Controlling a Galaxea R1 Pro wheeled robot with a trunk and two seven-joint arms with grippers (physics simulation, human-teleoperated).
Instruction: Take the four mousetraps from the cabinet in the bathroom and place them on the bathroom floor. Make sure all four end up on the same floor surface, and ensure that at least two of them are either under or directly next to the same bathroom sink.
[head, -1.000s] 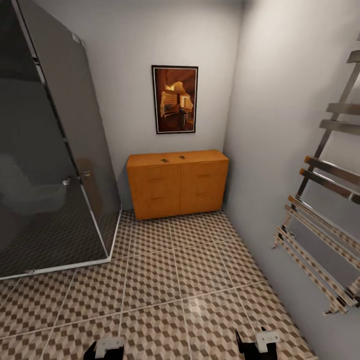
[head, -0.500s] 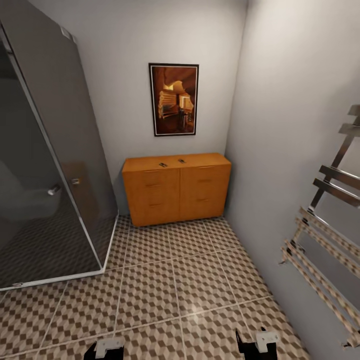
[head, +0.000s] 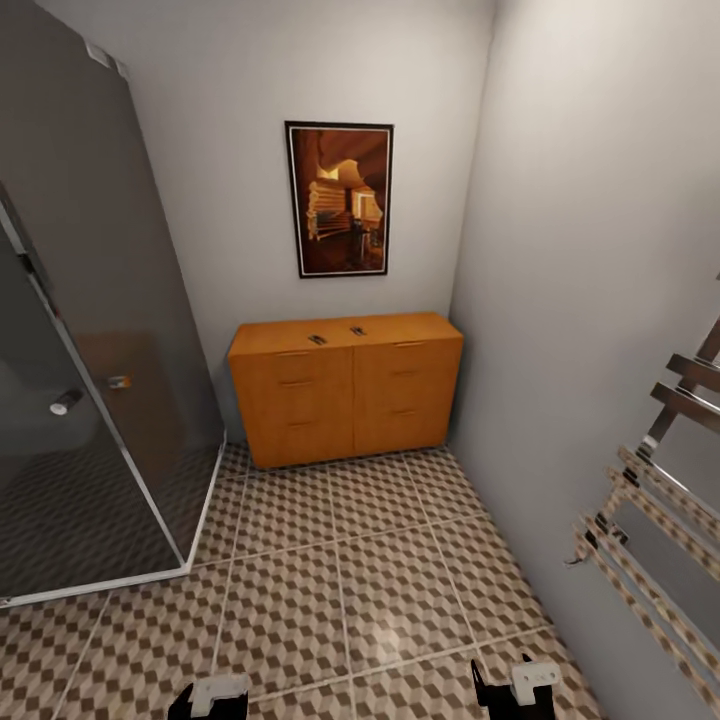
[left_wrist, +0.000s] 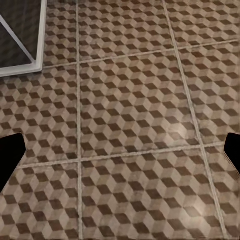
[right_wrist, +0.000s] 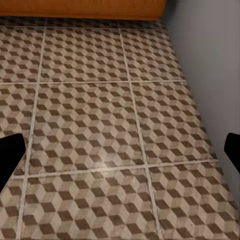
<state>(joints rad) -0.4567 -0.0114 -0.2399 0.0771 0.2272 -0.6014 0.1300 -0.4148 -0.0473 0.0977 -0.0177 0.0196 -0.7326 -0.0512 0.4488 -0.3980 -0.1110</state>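
Two tiny mousetraps atop boxy wooden cabinet.

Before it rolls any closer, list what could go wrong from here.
1. The cabinet sits between the glass shower screen and the right wall; the towel rail juts out, so the right arm could clip it.
2. Two small items on the cabinet top are too small to identify; assuming they are mousetraps could mislead.
3. Drawers look closed, so any traps inside are hidden.
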